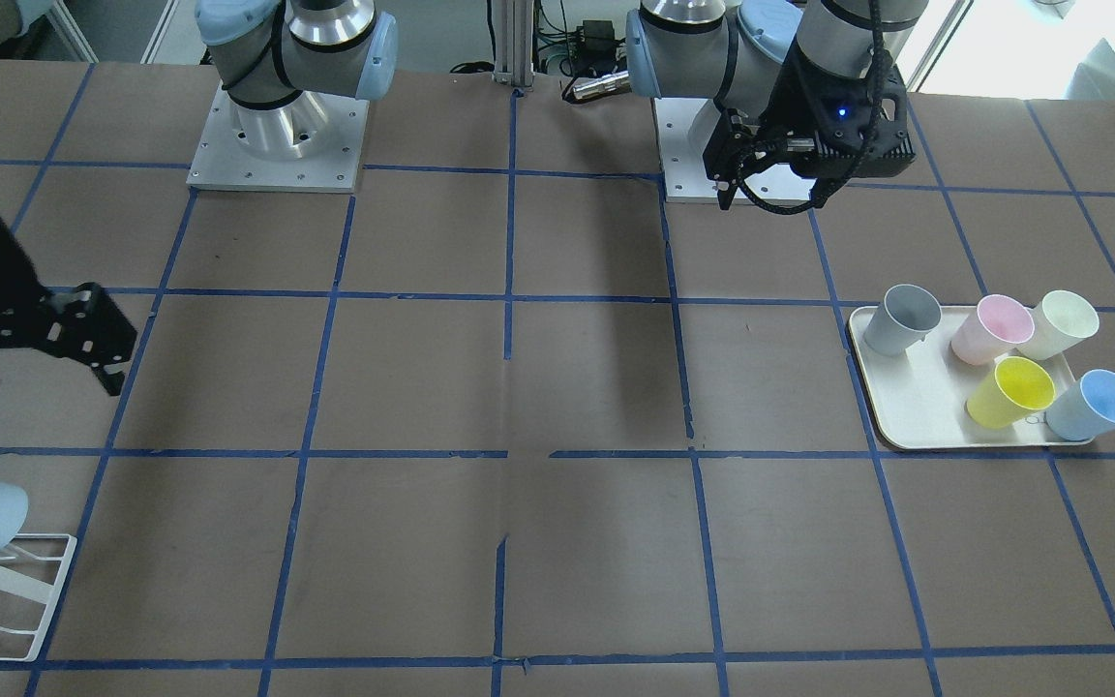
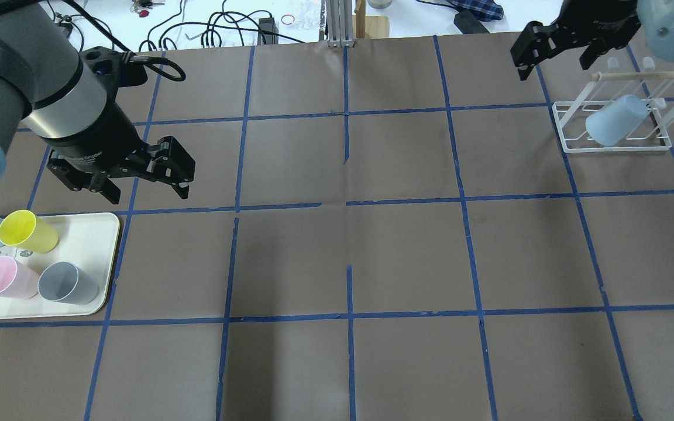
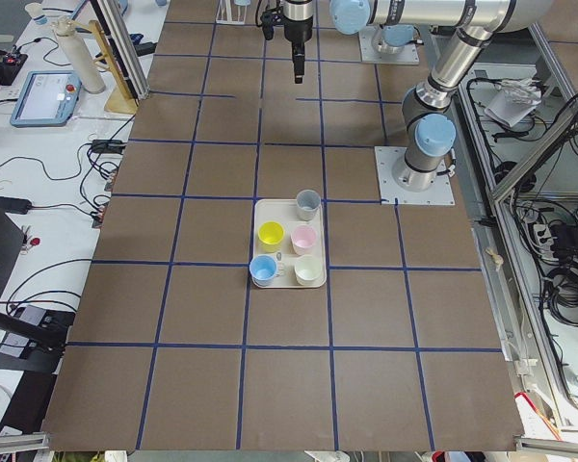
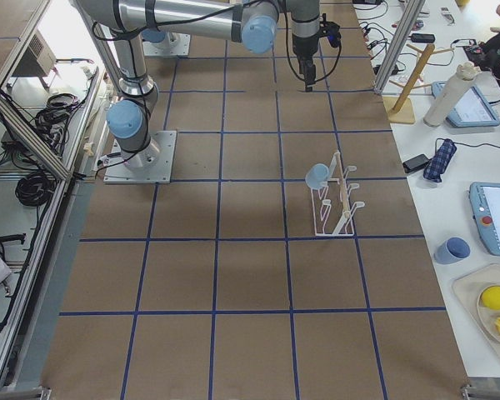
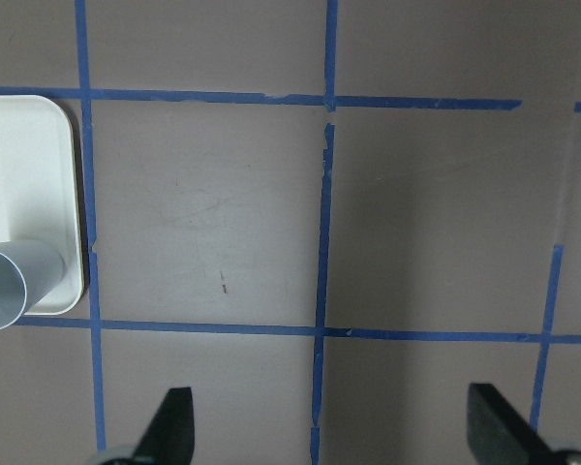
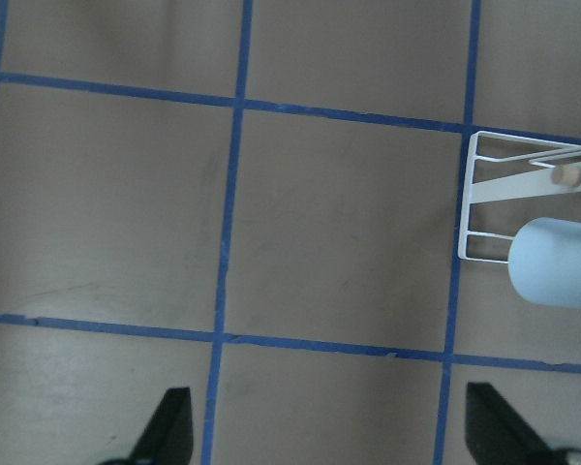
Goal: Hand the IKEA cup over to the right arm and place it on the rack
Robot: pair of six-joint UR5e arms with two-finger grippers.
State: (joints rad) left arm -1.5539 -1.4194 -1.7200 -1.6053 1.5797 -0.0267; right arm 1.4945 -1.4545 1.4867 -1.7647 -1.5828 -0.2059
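The cup [image 2: 615,120] sits tilted on a rod of the rack [image 2: 618,150] at the worktop's far right corner, so placing looks done. The right gripper [image 2: 554,58] is spread and empty by the far edge. The left gripper [image 2: 147,190], likewise released, hovers by the tray [image 2: 100,257] at the left edge. Any retreat should keep clear of the rods.

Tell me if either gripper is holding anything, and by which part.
Nothing is held. The left gripper and the right gripper both have open, empty jaws; the IKEA cup rests on the rack, apart from both.
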